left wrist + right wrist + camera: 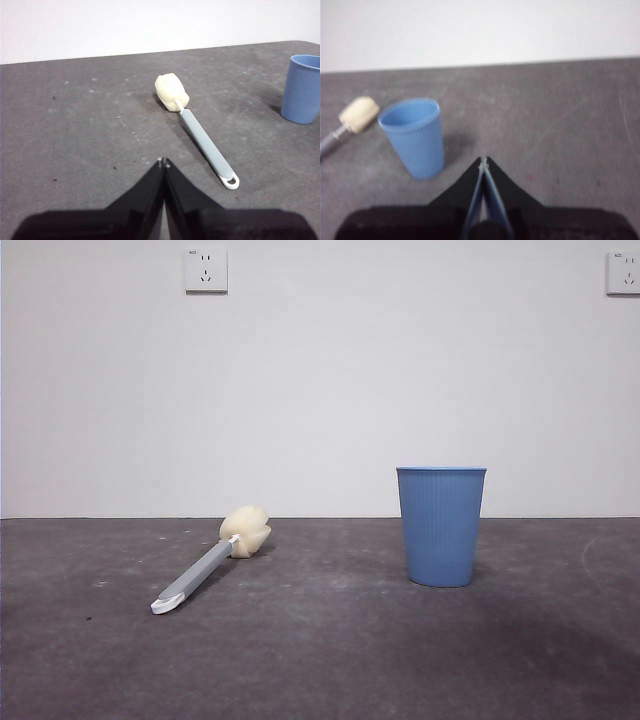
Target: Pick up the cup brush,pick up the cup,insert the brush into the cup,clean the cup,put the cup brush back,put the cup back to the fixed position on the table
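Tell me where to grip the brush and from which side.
Grip the brush mid-handle, coming from above with the fingers straddling it. It lies flat on the table, and the handle is slim and straight, while the sponge head is soft.

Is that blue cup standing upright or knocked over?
Upright. The cup stands on its narrow base on the table, open rim facing up, and the right wrist view shows its empty inside.

Blue ribbed cup (441,525), grey/white brush (205,571) w/ cream sponge, dark grey mottled table (330,660).
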Motion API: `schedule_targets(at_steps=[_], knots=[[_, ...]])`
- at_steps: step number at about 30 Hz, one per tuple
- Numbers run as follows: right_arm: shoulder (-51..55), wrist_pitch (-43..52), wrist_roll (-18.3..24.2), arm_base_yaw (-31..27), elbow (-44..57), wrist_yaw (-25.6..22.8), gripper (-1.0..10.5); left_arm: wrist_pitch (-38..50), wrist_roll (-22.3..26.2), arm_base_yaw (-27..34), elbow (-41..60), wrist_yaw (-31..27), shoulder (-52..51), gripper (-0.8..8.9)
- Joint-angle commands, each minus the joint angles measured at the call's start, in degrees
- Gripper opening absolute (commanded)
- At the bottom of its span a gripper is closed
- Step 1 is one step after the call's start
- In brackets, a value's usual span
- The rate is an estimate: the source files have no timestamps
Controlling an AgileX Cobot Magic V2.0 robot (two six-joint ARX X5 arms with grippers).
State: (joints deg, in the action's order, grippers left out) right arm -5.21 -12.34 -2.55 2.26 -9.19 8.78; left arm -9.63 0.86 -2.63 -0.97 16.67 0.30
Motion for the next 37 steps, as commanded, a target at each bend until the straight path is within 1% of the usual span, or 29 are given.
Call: schedule_targets(at_steps=[1, 4, 8, 12, 16, 19, 37], knots=[[2.64, 0.50, 0.02, -0.13, 3.91, -0.39, 0.0, 0.20, -0.24, 0.11, 0.79, -0.04, -0.17, -0.04], [4.52, 0.44, 0.00, -0.46, 6.40, -0.48, 0.0, 0.20, -0.24, 0.11, 0.79, -0.04, -0.17, -0.04], [5.16, 0.31, -0.24, -0.72, 8.02, -3.23, 0.0, 0.20, -0.24, 0.11, 0.79, -0.04, -0.17, -0.04], [5.16, 0.37, -0.33, -0.72, 8.20, -4.87, 0.0, 0.20, -0.24, 0.11, 0.79, -0.04, -0.17, -0.04], [5.16, 0.35, -0.57, -0.77, 8.20, -4.83, 0.0, 0.20, -0.24, 0.11, 0.79, -0.02, -0.17, -0.04], [5.16, 0.39, -3.02, -0.74, 8.17, -4.63, 0.0, 0.20, -0.24, 0.11, 0.79, -0.04, -0.17, -0.04], [5.16, 0.39, -2.95, -0.74, 8.15, -4.72, 0.0, 0.20, -0.24, 0.11, 0.79, -0.04, -0.17, -0.04]])
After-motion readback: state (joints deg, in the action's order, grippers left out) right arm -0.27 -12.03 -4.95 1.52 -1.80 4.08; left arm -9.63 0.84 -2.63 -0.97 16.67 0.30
